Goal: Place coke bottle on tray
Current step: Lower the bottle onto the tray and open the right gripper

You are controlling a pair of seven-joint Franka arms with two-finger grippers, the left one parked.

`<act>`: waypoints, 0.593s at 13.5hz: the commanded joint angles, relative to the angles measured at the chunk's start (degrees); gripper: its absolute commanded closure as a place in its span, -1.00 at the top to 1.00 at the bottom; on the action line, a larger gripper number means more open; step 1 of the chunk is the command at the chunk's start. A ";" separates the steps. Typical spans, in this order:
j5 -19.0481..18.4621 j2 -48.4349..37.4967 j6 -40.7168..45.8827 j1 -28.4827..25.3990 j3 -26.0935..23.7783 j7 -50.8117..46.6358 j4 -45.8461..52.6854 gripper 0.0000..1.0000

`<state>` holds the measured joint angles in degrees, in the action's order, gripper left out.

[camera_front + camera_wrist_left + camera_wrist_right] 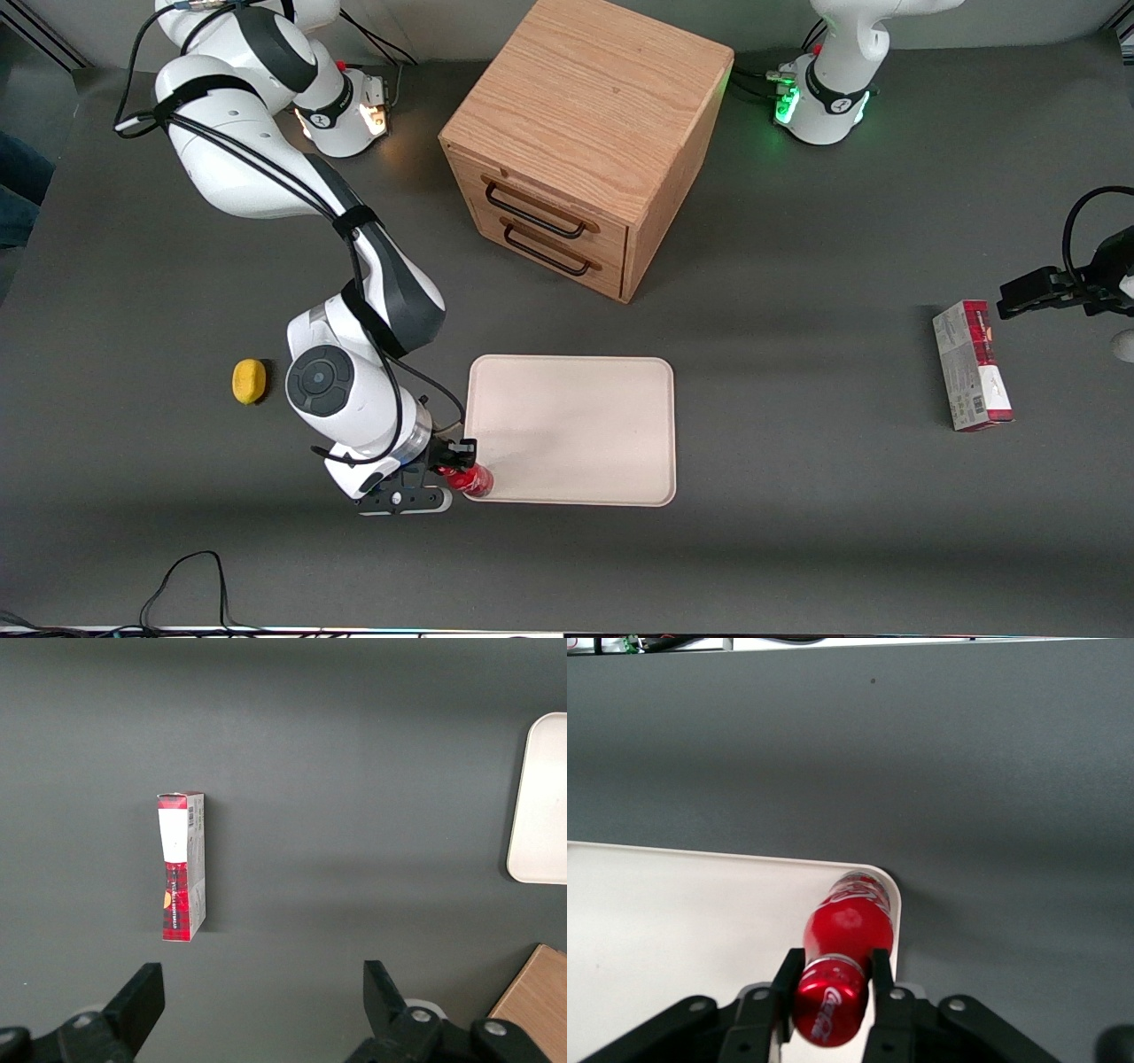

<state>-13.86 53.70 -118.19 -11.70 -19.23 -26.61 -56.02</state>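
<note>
The coke bottle [469, 479], small and red with a red cap and white script, is held upright in my right gripper [462, 471] at the tray's corner nearest the front camera, toward the working arm's end. The wrist view shows the fingers [879, 973] pressed on the cap of the bottle [849, 930], whose base is over the rounded corner of the tray [673, 921]. I cannot tell whether the base touches the tray. The cream-white tray [576, 416] lies flat on the table and holds nothing else.
A wooden two-drawer cabinet [580, 142] stands farther from the front camera than the tray. A yellow lemon-like object [249, 381] lies beside the working arm. A red-and-white carton [972, 365] lies toward the parked arm's end, also in the left wrist view [182, 865].
</note>
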 commanded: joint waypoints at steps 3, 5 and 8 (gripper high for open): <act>-1.44 0.53 0.33 -0.26 -0.46 0.42 0.82 0.83; -1.44 -0.34 0.59 -0.17 -0.46 0.86 0.73 1.00; -0.83 -6.99 5.40 0.53 -0.37 0.25 -3.02 1.00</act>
<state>-13.90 52.53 -117.28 -11.75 -19.35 -26.45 -55.67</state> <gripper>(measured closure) 0.000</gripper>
